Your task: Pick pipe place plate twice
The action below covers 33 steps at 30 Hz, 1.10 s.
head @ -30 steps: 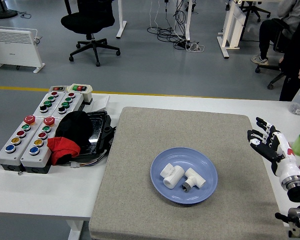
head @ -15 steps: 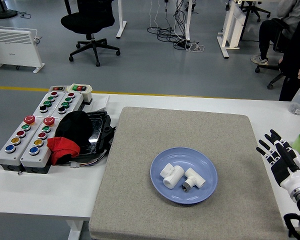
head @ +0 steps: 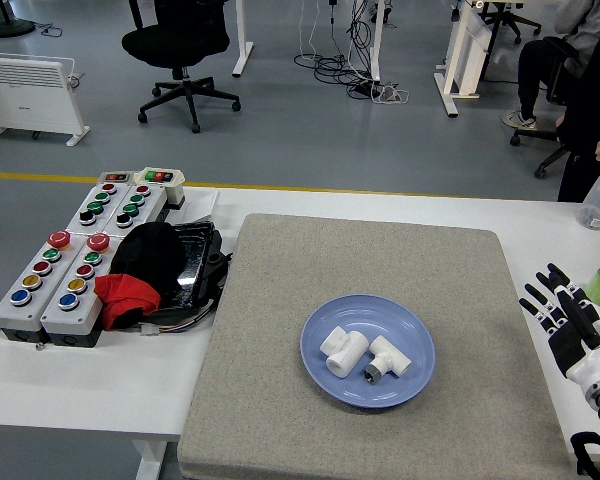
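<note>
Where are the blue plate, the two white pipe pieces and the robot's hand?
blue plate (head: 320,322): head view, bare left rim.
left pipe piece (head: 343,351): head view, middle of its body.
right pipe piece (head: 388,360): head view, middle of its body.
right hand (head: 572,320): head view, middle of the hand, fingers spread.

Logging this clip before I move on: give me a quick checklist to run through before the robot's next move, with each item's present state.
1. Both pipe pieces on blue plate: ok.
2. Pipe pieces left on grey mat: none seen, ok.
3. Right hand empty, fingers spread: ok.
4. Right hand clear of plate, at mat's right edge: ok.
5. Left hand position: cannot tell, out of view.
</note>
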{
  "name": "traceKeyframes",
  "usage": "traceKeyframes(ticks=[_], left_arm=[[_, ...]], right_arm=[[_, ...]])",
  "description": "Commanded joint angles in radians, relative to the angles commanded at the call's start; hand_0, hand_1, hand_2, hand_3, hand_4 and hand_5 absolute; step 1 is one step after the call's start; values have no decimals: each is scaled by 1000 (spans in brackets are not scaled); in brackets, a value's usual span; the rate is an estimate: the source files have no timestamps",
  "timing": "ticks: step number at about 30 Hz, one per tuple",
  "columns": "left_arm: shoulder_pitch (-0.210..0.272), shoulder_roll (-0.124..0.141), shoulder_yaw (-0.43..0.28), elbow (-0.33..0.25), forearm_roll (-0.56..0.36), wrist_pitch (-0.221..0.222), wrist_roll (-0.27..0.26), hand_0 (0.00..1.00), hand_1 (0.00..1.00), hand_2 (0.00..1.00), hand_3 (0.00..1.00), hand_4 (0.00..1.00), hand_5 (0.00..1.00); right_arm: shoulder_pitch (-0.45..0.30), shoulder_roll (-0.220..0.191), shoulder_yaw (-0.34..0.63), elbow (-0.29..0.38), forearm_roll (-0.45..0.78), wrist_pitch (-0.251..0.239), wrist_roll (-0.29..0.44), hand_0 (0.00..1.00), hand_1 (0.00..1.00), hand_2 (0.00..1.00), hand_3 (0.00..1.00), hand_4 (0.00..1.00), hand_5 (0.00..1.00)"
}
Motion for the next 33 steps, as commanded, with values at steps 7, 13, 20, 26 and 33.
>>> traceKeyframes(ticks=[7, 13, 20, 26, 33], left_arm=[[5, -1, -2, 0, 7, -2, 1, 718, 745, 702, 646, 395, 998], [5, 0, -2, 0, 6, -2, 0, 718, 745, 702, 646, 395, 998], [-3, 1, 2, 0, -4, -1, -2, 718, 745, 702, 646, 394, 998], [-7, 1, 4, 0, -7, -1, -3, 718, 745, 702, 646, 395, 998], [-8, 0, 4, 0, -8, 0, -2, 718, 745, 702, 646, 395, 998]], right_arm=[[-7, 2, 2, -1, 0, -5, 6, 781, 752, 815, 782, 538, 544], [-7, 2, 6, -1, 3, -8, 12, 774, 743, 805, 783, 537, 544], [-7, 2, 14, -1, 23, -45, 39, 765, 738, 794, 780, 529, 541], [-5, 2, 16, -2, 27, -48, 44, 760, 729, 790, 774, 526, 537], [-8, 2, 22, -3, 47, -70, 66, 749, 720, 770, 772, 522, 535]])
